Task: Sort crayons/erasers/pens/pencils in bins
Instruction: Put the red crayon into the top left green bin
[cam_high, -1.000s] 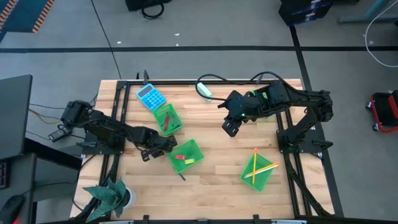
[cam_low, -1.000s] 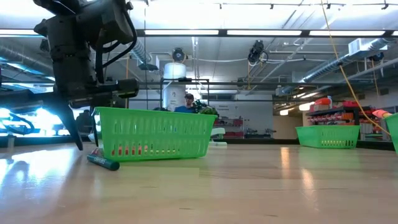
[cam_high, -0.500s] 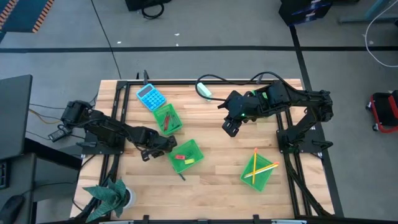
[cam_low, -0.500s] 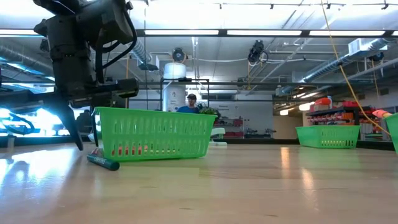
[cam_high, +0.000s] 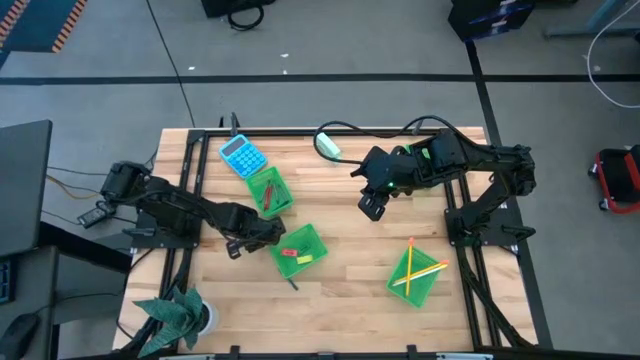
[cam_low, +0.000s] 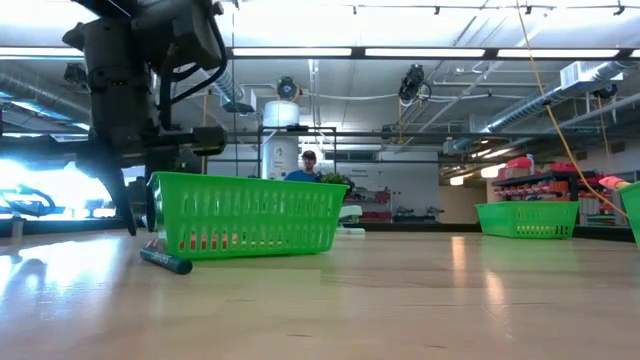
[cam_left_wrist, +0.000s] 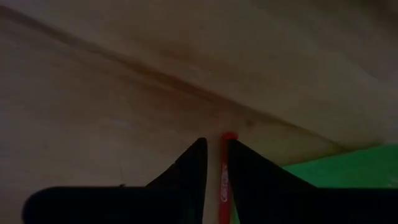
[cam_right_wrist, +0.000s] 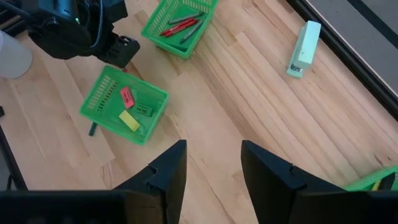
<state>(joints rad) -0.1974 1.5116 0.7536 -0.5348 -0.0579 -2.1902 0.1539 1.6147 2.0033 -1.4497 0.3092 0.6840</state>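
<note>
As my left claw (cam_left_wrist: 212, 163) is narrowing on the red crayon (cam_left_wrist: 222, 186) lying on the wooden table (cam_high: 350, 260), the stick is showing between my two dark fingers, which are standing close on either side of it; a moment ago they were standing wider apart. I am taking this as the start of a grasp, though I cannot tell whether the pads are already pressing on it. From above, the claw is sitting low just beside the bin with the erasers (cam_high: 300, 251), where a pink-red and a yellow eraser (cam_right_wrist: 129, 121) are lying. The crayon bin (cam_high: 268, 191), already carrying red sticks, is standing near, next to the blue calculator (cam_high: 241, 156). A dark marker-like stick (cam_low: 165, 261) is lying loose on the table against the eraser bin. My right claw (cam_right_wrist: 209, 167) is hanging with fingers apart and nothing between them, well apart, above the table's middle, waiting. The pencil bin (cam_high: 417, 274) is holding yellow and orange pencils.
</note>
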